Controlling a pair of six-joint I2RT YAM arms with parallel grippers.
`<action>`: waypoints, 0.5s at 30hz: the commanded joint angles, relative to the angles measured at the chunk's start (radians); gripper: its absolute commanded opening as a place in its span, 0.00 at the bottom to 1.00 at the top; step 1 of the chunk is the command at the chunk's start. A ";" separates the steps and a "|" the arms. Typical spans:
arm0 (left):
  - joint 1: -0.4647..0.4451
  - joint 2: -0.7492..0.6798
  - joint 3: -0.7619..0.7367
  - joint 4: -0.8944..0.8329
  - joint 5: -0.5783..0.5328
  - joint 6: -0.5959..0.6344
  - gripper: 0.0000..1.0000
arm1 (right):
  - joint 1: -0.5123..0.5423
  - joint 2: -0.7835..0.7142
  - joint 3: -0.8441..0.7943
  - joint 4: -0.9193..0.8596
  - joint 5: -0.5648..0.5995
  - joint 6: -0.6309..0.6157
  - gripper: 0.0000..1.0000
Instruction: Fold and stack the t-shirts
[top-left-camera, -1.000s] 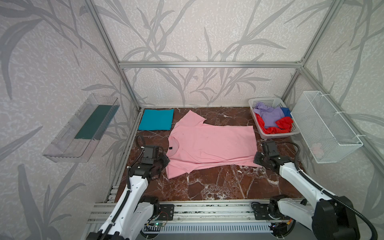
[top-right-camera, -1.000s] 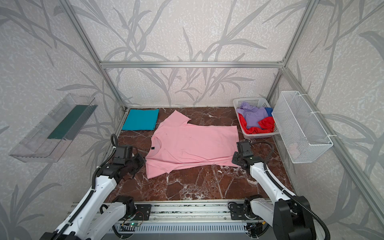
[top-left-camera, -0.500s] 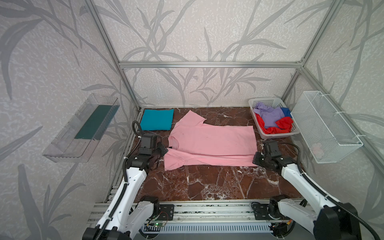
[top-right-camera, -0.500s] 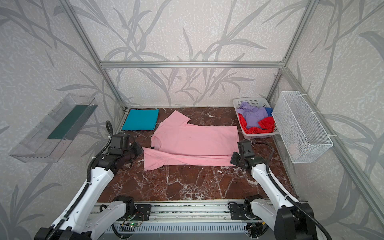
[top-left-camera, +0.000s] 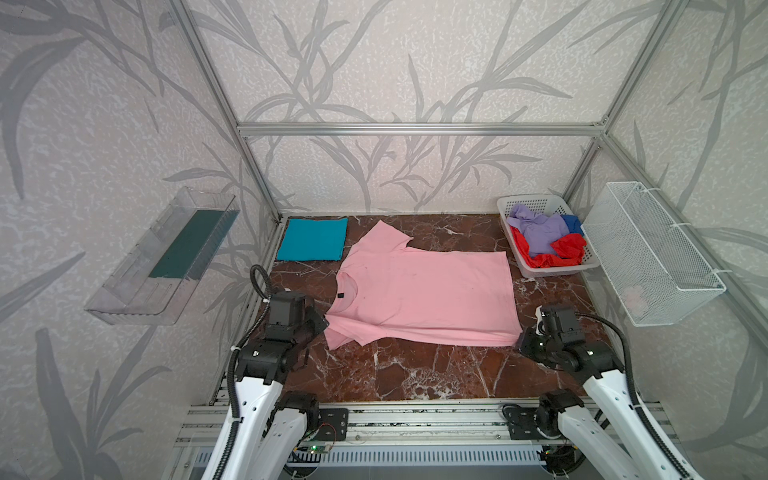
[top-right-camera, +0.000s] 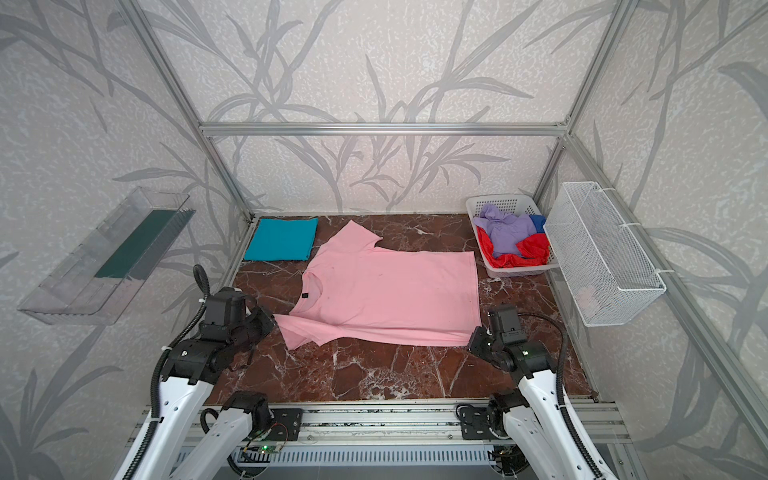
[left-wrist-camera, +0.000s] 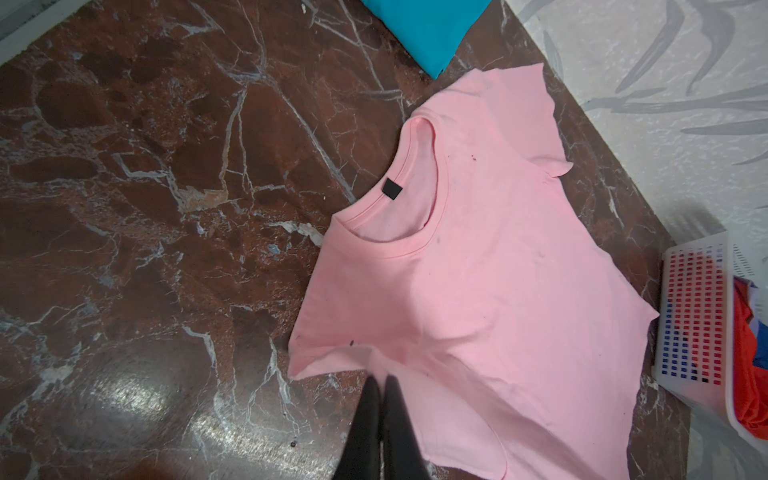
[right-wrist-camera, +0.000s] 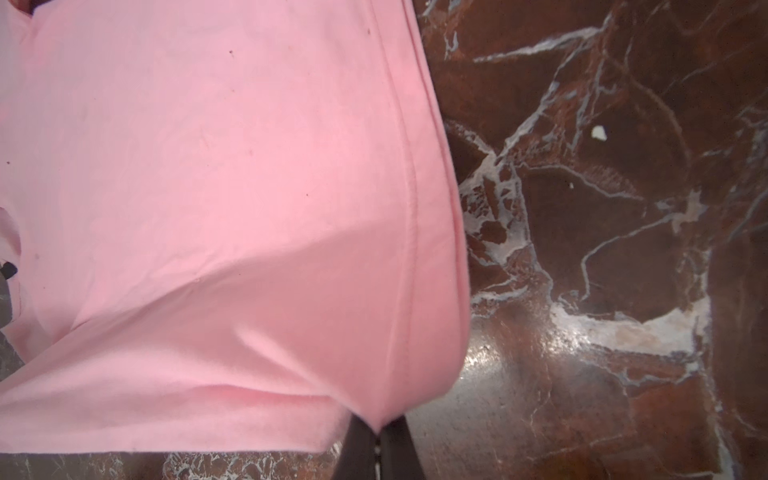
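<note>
A light pink t-shirt (top-left-camera: 424, 295) (top-right-camera: 390, 291) lies spread on the marble table, neck to the left and hem to the right. My left gripper (top-left-camera: 326, 326) (left-wrist-camera: 380, 380) is shut on its near sleeve edge, where the fabric (left-wrist-camera: 498, 270) puckers at the tips. At the near hem corner the right gripper (top-left-camera: 521, 343) (right-wrist-camera: 378, 432) is shut on the pink cloth (right-wrist-camera: 208, 187), which hangs lifted over it. A folded teal t-shirt (top-left-camera: 312, 239) (left-wrist-camera: 424, 25) lies at the back left. Crumpled lavender (top-left-camera: 540, 228), red (top-left-camera: 567, 245) and blue (top-left-camera: 574, 222) t-shirts fill the basket.
The white perforated basket (top-left-camera: 548, 272) stands at the back right of the table. Beside it a white wire mesh bin (top-left-camera: 652, 253) hangs on the right wall. A clear plastic shelf (top-left-camera: 162, 257) is fixed to the left wall. Bare marble (top-left-camera: 415, 374) lies in front of the pink shirt.
The left gripper carried the near sleeve edge towards the back, then came back towards the front. The right gripper shifted slightly towards the front with the hem corner. Both stayed shut.
</note>
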 joint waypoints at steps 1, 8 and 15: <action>-0.002 0.059 0.005 0.056 -0.015 0.003 0.00 | -0.002 0.052 -0.010 0.050 -0.001 0.022 0.00; -0.003 0.248 0.050 0.193 -0.015 0.038 0.00 | -0.005 0.290 0.038 0.240 -0.016 0.034 0.00; -0.004 0.411 0.090 0.298 -0.022 0.068 0.00 | -0.026 0.473 0.116 0.318 -0.036 0.012 0.09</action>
